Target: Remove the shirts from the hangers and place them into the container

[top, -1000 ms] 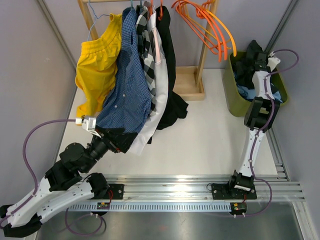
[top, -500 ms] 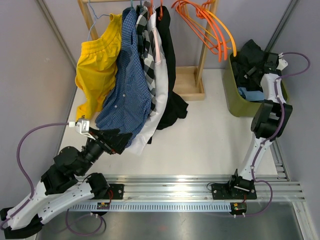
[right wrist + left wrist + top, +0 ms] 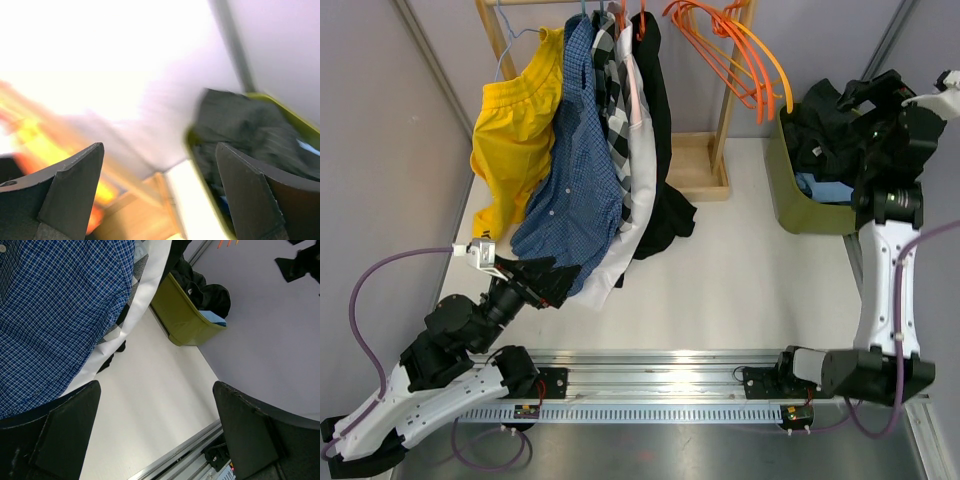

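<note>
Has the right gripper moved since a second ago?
Yes. The right gripper has lifted out of the container and shifted right, toward its right rim, jaws open.

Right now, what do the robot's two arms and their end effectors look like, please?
The left arm and right arm are alike: white shell links joined by black rounded joints, on black bases. A thin purple cable loops beside each. The left end effector and right end effector each have two broad, matt black, wedge-shaped fingers.
</note>
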{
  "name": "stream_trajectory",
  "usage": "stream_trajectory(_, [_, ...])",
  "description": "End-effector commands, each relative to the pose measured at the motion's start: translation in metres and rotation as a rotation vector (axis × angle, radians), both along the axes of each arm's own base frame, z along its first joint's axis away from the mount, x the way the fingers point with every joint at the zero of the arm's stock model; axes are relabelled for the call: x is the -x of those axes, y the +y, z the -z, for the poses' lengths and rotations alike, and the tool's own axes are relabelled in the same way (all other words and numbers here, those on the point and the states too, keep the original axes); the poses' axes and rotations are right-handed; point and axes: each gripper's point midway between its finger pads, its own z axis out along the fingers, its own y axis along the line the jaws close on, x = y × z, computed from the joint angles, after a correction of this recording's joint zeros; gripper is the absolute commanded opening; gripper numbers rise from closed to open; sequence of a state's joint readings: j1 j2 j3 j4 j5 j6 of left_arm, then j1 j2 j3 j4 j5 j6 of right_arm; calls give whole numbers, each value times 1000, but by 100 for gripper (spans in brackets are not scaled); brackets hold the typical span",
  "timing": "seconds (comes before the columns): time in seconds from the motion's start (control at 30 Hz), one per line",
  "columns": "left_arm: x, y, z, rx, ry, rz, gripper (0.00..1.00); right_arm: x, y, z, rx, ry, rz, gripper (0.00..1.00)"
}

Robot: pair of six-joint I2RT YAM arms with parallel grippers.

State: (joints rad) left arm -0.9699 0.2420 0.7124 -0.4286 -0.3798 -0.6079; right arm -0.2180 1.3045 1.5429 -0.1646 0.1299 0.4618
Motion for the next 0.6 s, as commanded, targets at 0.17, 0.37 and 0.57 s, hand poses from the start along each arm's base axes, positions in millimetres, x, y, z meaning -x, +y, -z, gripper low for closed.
stream_trajectory(0.17, [0, 5, -23, 29, -45, -13, 99, 45, 60, -41, 141, -128, -160, 100])
stream_trajectory(0.37, [0, 6, -22, 24, -39, -18, 99, 72, 129, -47, 162, -204, -523, 100])
stream_trajectory(0.57, [-1, 4, -22, 20, -35, -13, 99, 109, 228, -68, 229, -244, -935, 99])
